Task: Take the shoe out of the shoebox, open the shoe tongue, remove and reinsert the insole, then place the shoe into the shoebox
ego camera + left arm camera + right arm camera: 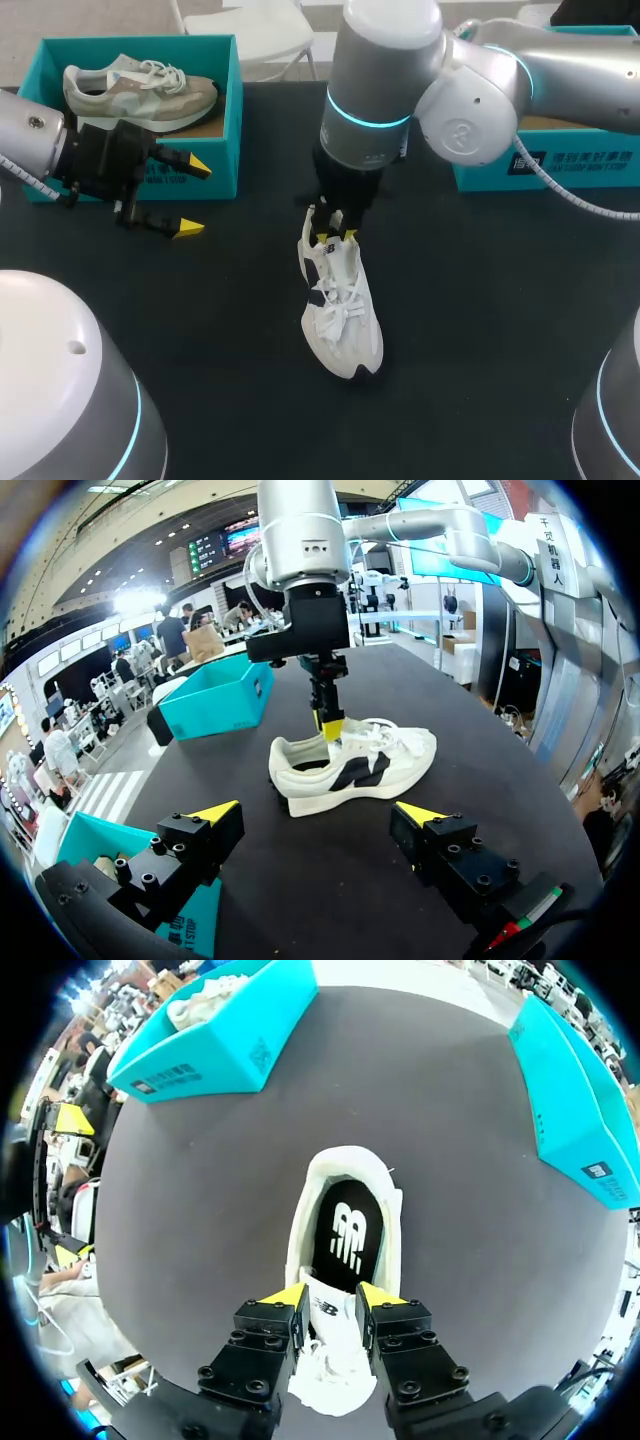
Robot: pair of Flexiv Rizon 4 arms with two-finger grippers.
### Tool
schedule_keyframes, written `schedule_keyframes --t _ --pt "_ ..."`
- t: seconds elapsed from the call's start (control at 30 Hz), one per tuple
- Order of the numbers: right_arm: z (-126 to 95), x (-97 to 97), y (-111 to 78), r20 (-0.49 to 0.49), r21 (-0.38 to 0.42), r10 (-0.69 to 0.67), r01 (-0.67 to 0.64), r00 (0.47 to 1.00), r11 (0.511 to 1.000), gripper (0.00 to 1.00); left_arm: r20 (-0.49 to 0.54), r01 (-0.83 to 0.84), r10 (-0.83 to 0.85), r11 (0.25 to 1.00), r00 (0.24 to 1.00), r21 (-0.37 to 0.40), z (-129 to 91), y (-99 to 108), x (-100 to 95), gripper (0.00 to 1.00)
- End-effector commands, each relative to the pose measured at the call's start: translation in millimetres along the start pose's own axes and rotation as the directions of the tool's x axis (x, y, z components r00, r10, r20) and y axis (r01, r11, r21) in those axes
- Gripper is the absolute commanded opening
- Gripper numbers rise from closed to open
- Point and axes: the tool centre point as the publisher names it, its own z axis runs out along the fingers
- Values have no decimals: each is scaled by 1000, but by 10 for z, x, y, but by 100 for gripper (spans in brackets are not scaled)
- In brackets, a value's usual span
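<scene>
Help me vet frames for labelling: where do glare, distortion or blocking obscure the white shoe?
Head view: right arm overhangs the white shoe's opening; upper loses detail against the black table. Left wrist view: whole side shows, slightly curved. Right wrist view: right gripper, clamped on the tongue, overlaps the laces; insole clear.

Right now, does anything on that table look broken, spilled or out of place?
Nothing stands out. The white sneaker stands upright on the table, its tongue pinched by the right gripper; the beige sneaker lies in its teal shoebox.
</scene>
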Motion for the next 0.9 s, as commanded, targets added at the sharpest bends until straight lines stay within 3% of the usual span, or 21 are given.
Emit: schedule_keyframes --t 0.03,0.13,0.63,0.9 --pt "-129 -39 -12 28 -16 9 -9 1000 1000 32 -1 0 0 1000 1000 -3 -6 -3 10 100" --pt "-194 -61 -22 41 -23 15 -14 999 1000 34 -1 0 0 1000 1000 -3 -6 -3 10 100" --pt "85 -74 9 6 12 -43 43 999 999 36 -1 0 0 1000 1000 -3 -6 -3 10 100" --pt "-132 -213 21 76 11 -134 133 988 991 38 -1 0 0 1000 1000 -3 -6 -3 10 100"
